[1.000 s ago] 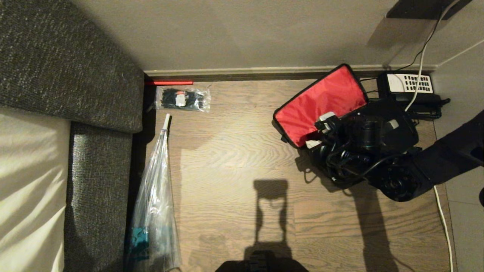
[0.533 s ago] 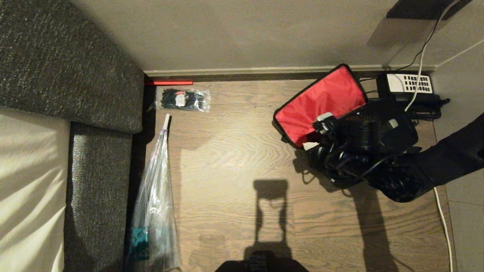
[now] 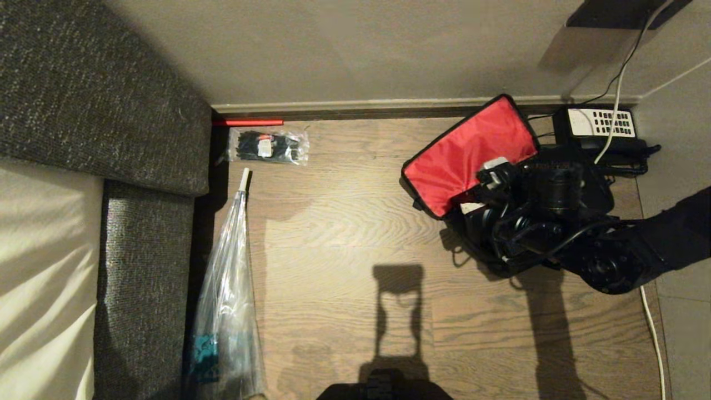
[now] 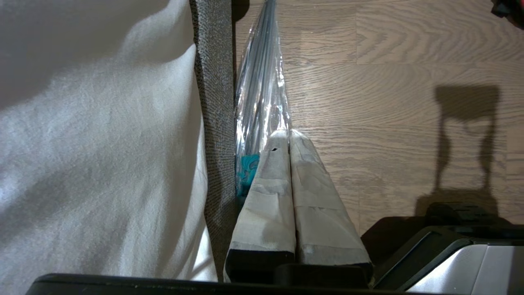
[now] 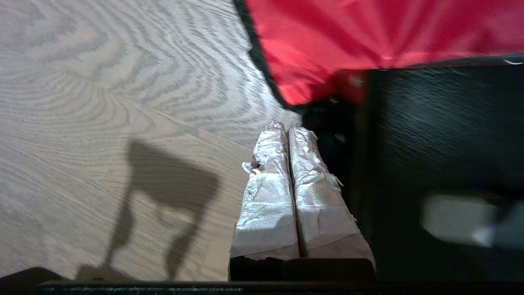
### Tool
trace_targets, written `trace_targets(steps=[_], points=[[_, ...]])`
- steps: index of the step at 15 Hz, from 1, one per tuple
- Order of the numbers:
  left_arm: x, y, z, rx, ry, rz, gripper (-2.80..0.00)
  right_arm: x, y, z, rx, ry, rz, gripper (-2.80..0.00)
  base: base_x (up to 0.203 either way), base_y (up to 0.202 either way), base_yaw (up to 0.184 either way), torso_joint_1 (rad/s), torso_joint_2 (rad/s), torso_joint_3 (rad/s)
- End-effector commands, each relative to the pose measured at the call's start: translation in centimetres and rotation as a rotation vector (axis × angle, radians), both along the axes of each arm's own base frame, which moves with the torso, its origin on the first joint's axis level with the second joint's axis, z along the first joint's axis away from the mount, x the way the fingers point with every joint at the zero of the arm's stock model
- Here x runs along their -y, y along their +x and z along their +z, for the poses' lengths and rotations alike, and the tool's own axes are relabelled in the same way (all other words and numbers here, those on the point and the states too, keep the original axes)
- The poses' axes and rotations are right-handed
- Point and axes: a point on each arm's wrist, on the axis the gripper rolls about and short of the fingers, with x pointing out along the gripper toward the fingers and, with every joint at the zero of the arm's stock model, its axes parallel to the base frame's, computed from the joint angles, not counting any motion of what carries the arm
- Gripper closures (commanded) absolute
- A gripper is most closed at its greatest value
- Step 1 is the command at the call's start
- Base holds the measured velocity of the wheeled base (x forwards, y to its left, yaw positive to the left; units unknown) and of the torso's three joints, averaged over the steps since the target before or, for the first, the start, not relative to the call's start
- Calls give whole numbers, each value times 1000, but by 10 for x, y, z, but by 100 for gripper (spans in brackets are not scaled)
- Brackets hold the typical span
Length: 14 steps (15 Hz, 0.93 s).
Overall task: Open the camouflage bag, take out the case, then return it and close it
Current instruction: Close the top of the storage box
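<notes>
Against the woven grey sofa (image 3: 150, 166) on the left lies a crinkled clear plastic umbrella (image 3: 228, 311), where the left gripper (image 4: 288, 133) hangs, taped fingers pressed together. Right across the grained wood floor (image 3: 344, 222), the camouflage bag (image 3: 472, 153) gapes, smooth red lining up. Right gripper (image 5: 287, 127), fingers together, empty, hovers beside the case (image 5: 442, 123), boxy, black, pebbled.
</notes>
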Motion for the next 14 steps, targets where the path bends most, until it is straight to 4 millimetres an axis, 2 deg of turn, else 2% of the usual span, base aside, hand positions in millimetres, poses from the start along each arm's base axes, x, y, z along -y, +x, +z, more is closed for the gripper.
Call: trace_targets(steps=[1,3,5,8,12,14], points=[[0,0,0,1,1,1,0,11,-12,16,23,6,-19,0,0,0,0,0,0,0],[0,0,0,1,1,1,0,18,-23,25,18,6,-31,0,0,0,0,0,0,0],[0,0,0,1,1,1,0,30,-35,24,-19,-4,-55,0,0,0,0,0,0,0],[0,0,0,1,1,1,0,41,-66,37,-56,65,-65,0,0,0,0,0,0,0],[0,0,0,1,1,1,0,62,-143,62,-46,208,-86,0,0,0,0,0,0,0],[0,0,0,1,1,1,0,76,-197,73,-35,251,-101,0,0,0,0,0,0,0]])
